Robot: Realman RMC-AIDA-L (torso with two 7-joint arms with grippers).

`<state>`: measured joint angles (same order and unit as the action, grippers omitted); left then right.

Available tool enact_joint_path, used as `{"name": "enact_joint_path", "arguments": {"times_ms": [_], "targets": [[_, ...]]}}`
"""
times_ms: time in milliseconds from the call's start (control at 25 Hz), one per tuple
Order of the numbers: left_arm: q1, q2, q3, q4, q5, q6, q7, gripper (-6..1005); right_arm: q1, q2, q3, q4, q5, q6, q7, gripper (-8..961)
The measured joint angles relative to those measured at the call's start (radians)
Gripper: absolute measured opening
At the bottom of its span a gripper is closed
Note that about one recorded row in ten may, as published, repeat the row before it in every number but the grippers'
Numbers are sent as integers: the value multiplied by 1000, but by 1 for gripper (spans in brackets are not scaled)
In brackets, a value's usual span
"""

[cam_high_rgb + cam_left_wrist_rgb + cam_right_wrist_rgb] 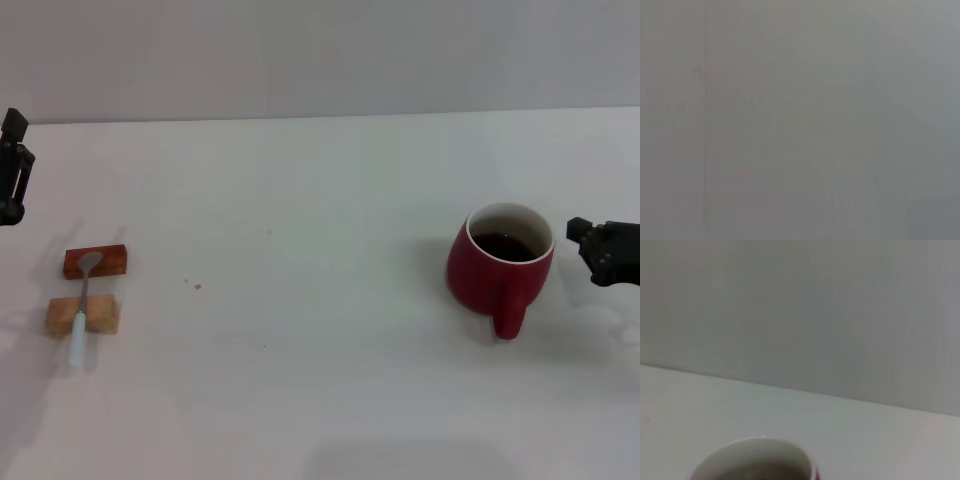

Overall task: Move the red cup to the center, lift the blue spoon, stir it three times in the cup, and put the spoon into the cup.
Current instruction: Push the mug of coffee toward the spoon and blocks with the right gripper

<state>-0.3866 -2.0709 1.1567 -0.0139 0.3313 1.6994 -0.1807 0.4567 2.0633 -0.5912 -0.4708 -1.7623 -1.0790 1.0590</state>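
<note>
Red cup (pixel 499 263) sits upright on the white table (pixel 330 200), right of centre, handle turned toward the robot, dark liquid inside; the right wrist view catches only its white rim (pixel 752 457) with table and wall behind. Right gripper (pixel 603 250) hovers just beside the cup on its right, apart from it, at the frame's right edge; can't tell how its fingers stand. Blue spoon (pixel 83 305) lies at the far left, bowl on a dark red-brown wooden block (pixel 96 261), neck across a paler wooden block (pixel 82 315), pale handle tip pointing toward the robot and down onto the table. Left gripper (pixel 12 165) is raised at the left edge, behind the blocks and well apart from the spoon; its fingers can't be judged either. Left wrist view shows plain grey only. Between blocks and cup the table middle is a wide open stretch with a few tiny specks (pixel 198 286); the table's far edge meets the wall well behind both things.
</note>
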Motion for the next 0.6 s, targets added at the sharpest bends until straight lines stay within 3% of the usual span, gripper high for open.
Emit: {"name": "enact_joint_path", "arguments": {"times_ms": [600], "targets": [[6,-6,12,2,0,19,0,554,25,0,-72,6,-25,0,-1,-1]]}}
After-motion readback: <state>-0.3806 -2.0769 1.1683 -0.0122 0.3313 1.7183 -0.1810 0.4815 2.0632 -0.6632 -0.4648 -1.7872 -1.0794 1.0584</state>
